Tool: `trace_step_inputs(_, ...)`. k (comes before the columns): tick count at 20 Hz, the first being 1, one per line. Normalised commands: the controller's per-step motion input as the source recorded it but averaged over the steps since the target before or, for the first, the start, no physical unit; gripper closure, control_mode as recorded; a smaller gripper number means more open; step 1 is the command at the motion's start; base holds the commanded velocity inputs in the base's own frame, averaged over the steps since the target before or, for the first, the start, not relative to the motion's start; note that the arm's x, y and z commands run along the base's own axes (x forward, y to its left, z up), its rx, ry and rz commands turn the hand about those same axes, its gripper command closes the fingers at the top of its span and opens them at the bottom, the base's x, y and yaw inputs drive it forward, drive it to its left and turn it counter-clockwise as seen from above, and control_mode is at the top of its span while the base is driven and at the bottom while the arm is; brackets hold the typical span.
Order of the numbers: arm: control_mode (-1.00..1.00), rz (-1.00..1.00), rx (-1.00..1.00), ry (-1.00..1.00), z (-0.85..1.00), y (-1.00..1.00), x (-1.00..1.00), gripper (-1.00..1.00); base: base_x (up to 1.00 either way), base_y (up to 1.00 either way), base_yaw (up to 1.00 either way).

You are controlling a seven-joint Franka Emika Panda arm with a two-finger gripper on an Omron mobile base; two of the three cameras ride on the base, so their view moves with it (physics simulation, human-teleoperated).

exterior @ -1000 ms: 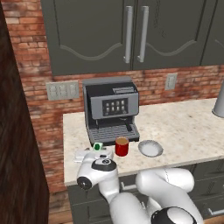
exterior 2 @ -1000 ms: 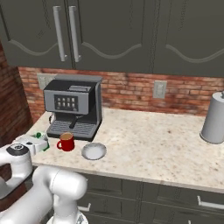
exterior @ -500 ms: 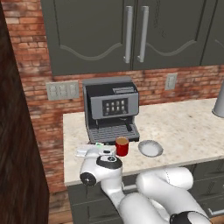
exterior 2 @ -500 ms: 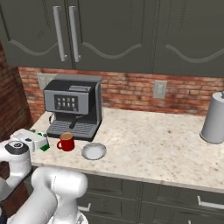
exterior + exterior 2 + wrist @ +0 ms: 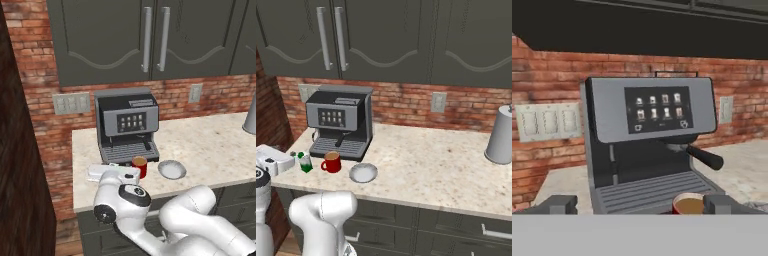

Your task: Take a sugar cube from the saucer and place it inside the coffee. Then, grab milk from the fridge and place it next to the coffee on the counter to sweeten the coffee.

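Where the left base view looks over the arm, the beige counter [image 5: 220, 145] carries a grey-black coffee machine [image 5: 127, 125], with the red mug of coffee [image 5: 139, 167] just in front of it and the light-grey saucer [image 5: 172, 169] just right of the mug. The white hand [image 5: 113, 173] lies low beside the mug's left; its fingers are hidden here.

Right base view: the mug [image 5: 331, 162] and saucer [image 5: 363, 173] sit near each other, a small green-and-white milk carton [image 5: 305, 162] stands just left of the mug, and the hand [image 5: 274, 160] sits left of the carton, apart from it.

Hand view: the gripper [image 5: 642, 204] has its dark fingertips [image 5: 558, 204] spread wide, holding nothing. The mug [image 5: 688, 204] shows brown coffee between them, nearer the right tip, before the machine's drip tray [image 5: 652, 192].
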Motion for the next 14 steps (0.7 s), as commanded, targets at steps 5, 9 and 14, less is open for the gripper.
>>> trace_step_inputs(5,-1.00,0.00,0.15,-0.06,1.00,0.00,-0.34,-1.00,0.00,0.00,0.00)
trace_step_inputs(9,-1.00,0.00,0.26,-0.06,0.56,-0.15,-0.12,-1.00,0.00,0.00,0.00)
trace_step_inputs(14,-1.00,0.00,0.39,-0.11,0.00,-0.56,-0.13,-1.00,0.00,0.00,0.00)
